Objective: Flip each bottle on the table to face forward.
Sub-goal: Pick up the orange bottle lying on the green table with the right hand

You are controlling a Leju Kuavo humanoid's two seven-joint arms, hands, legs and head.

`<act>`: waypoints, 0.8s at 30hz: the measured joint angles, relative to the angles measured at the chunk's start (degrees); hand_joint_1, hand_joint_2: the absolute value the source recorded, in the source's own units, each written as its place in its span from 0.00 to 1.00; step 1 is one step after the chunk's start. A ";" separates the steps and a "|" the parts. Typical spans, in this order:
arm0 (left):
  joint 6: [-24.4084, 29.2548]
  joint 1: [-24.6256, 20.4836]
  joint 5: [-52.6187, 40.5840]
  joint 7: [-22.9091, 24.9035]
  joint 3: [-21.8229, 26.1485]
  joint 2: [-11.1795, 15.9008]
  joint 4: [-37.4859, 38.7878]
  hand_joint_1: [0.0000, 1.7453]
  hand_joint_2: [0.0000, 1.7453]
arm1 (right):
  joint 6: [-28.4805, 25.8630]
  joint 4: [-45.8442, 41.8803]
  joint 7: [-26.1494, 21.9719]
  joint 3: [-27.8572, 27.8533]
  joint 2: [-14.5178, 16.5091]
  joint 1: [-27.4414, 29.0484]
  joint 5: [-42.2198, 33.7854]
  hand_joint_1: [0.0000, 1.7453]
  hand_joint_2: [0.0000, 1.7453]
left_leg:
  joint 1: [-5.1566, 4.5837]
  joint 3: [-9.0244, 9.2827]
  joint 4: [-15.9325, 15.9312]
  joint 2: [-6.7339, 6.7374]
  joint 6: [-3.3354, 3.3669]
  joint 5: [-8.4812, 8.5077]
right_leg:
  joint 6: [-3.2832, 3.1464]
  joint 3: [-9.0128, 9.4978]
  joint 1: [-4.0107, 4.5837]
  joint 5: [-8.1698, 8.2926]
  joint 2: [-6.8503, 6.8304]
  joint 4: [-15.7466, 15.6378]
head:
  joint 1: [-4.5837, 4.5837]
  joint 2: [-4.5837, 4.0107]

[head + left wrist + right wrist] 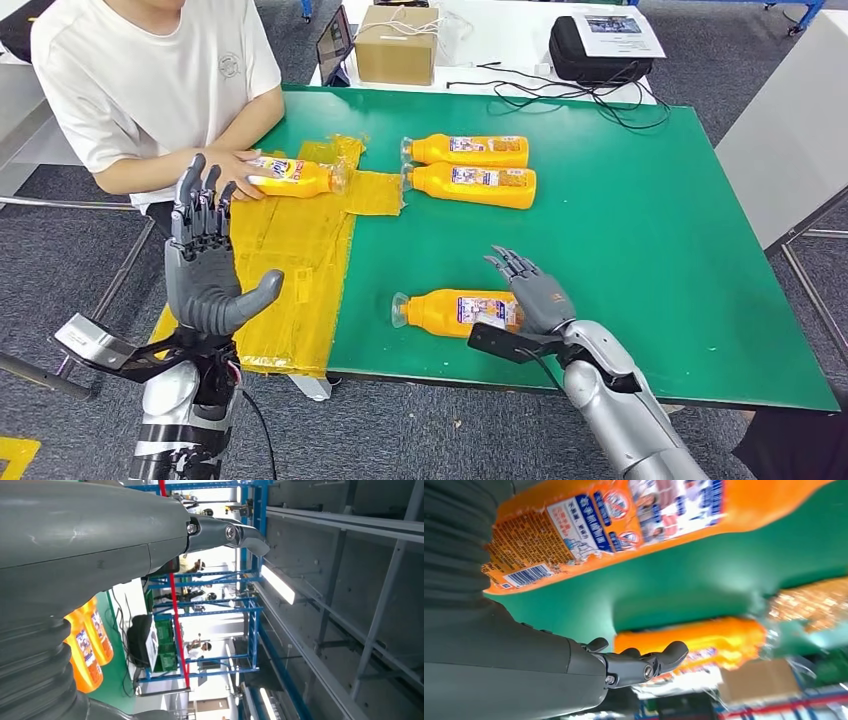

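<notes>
Three orange bottles lie on their sides on the green table (640, 230). Two lie side by side at the far middle, one (468, 150) behind the other (472, 186); the left wrist view shows them too (87, 647). The third bottle (455, 312) lies near the front edge, its barcode label showing close up (624, 520). My right hand (530, 290) is flat at this bottle's base end, fingers stretched out and holding nothing. My left hand (205, 260) is raised upright over the table's left side, fingers spread and empty. A person's hand holds a fourth bottle (290, 177).
A crinkled yellow sheet (290, 270) covers the table's left part. The person sits at the far left corner. Behind the green table, a white table carries a cardboard box (397, 45), a black case (600, 50) and cables. Another table edge (790, 140) stands on the right.
</notes>
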 joint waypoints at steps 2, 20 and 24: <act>0.01 0.00 -0.02 0.00 -0.01 -0.07 0.07 0.00 1.00 | 0.06 1.91 0.24 0.26 -0.01 -1.08 -0.22 0.00 1.00 | 0.00 0.00 0.00 0.00 0.00 0.01 | 0.00 0.00 0.00 0.00 0.00 0.01 | 0.00 0.00; 0.22 -0.70 -0.25 0.00 0.01 -0.15 3.30 0.00 1.00 | 14.49 22.03 8.00 9.15 -0.72 -15.34 -1.93 1.00 1.00 | 0.00 0.17 0.02 0.01 0.01 0.00 | 0.01 0.16 -0.01 0.01 0.00 -0.01 | 0.01 0.00; -0.35 -1.29 0.03 0.00 -0.02 -0.15 4.74 0.00 1.00 | 21.13 26.40 8.66 13.16 -1.31 -20.08 -0.73 1.00 1.00 | -0.01 0.28 0.02 0.00 0.01 0.00 | 0.01 0.28 -0.02 0.00 -0.01 -0.01 | 0.00 0.00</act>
